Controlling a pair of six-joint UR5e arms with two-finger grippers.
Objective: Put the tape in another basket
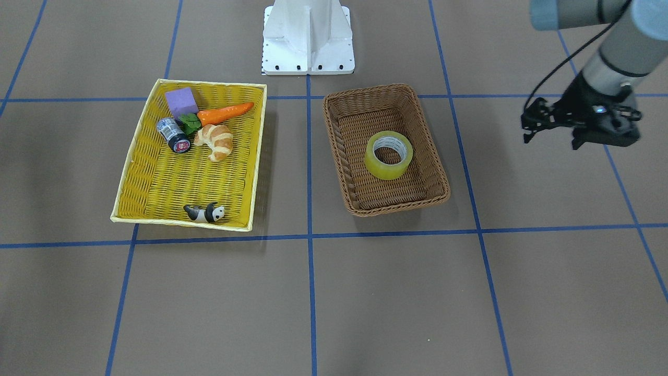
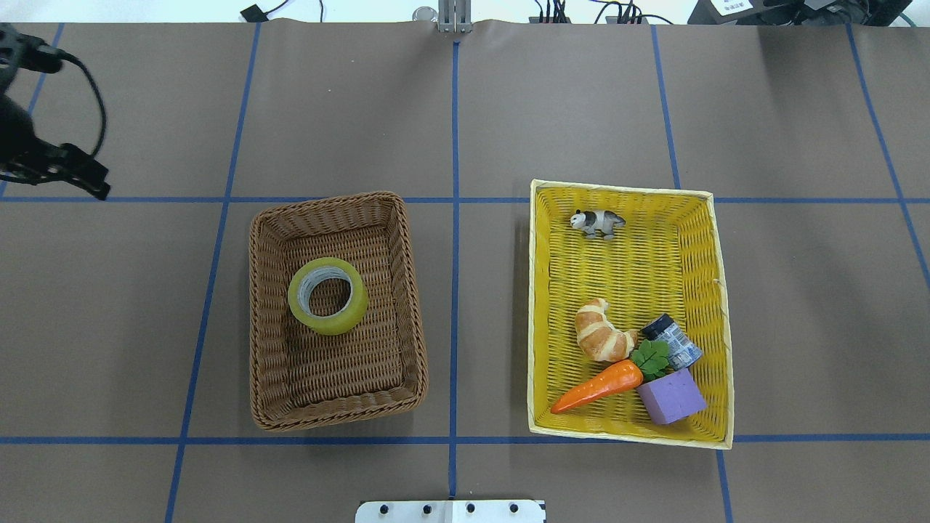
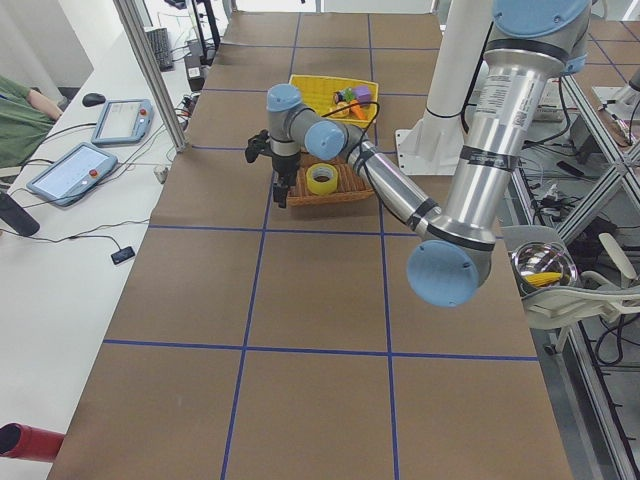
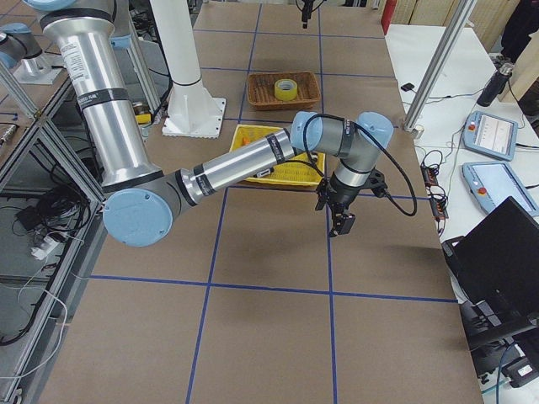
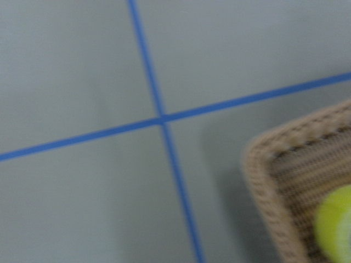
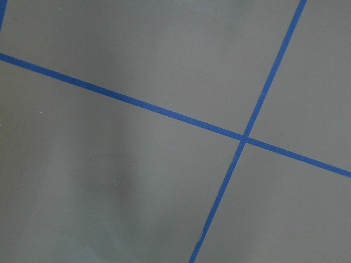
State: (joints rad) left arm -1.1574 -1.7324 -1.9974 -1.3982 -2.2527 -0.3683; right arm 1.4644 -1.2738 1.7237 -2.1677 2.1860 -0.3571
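Observation:
The yellowish tape roll (image 2: 328, 296) lies flat in the middle of the brown wicker basket (image 2: 265, 305); it also shows in the front view (image 1: 389, 155) inside the basket (image 1: 339, 156). My left gripper (image 2: 86, 180) hangs above the bare table, well to the outer side of the basket, and looks open and empty (image 1: 554, 137). Its wrist view shows a basket corner (image 5: 274, 181) and the edge of the tape (image 5: 335, 224). My right gripper (image 4: 338, 220) shows only in the right side view, over the table beyond the yellow tray; it is open and empty.
The yellow woven tray (image 2: 541, 305) holds a croissant (image 2: 601, 333), a carrot (image 2: 597, 386), a purple block (image 2: 672, 396), a small grey cylinder (image 2: 674, 341) and a panda figure (image 2: 597, 221). The robot base (image 1: 308, 36) stands behind the two containers. Blue tape lines grid the brown table.

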